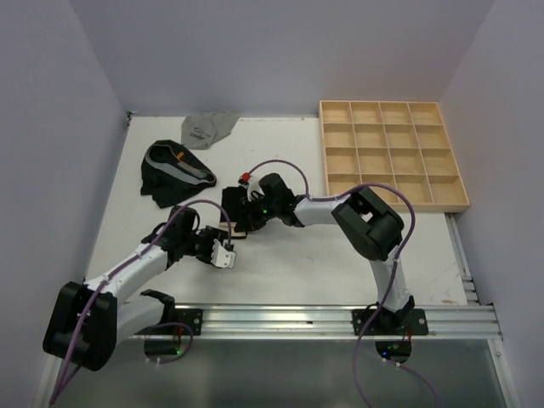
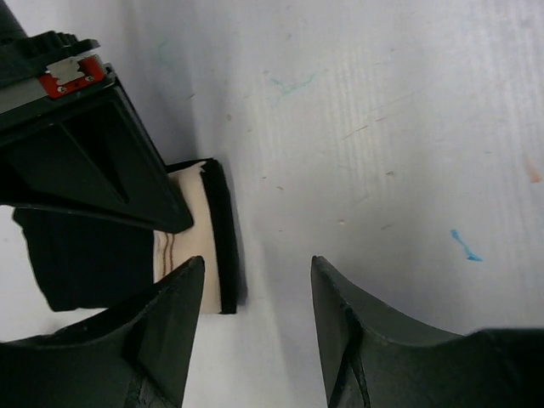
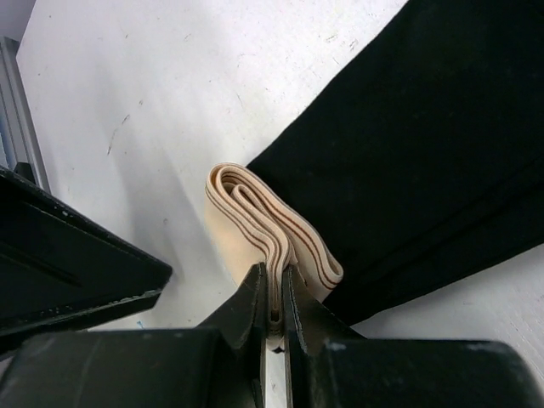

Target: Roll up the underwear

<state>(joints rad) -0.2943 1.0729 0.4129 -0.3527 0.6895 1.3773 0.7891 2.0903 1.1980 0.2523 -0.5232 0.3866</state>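
The step in hand looks like the start of the roll on one black brief (image 1: 230,201), which lies flat on the counter (image 1: 297,255) a little left of centre, between the two wrists. Its tan waistband (image 3: 248,204) is doubled over into a loose, looped fold at the near end. The right pincer (image 3: 274,279) is closed tight on that fold, its two tips pinching the layered band with the black cloth trailing away toward 2 o'clock in the right wrist view. The left pincer (image 2: 257,270) stands about half open and holds nothing. In its own view the bare counter shows between its tips, and the folded end of the brief lies just beside its left finger (image 2: 166,323), at about 9 o'clock. The roll is barely begun, since most of the black cloth is unrolled. The next move, as I judge it, calls for the right pincer to turn the pinched band over onto the cloth while the left one comes in to pin or tuck the fold, so that the loops do not spring apart. A black pile (image 1: 174,170) waits at 10 o'clock from the brief, a grey one (image 1: 208,127) near 12, and a wooden tray (image 1: 380,103) at 2.
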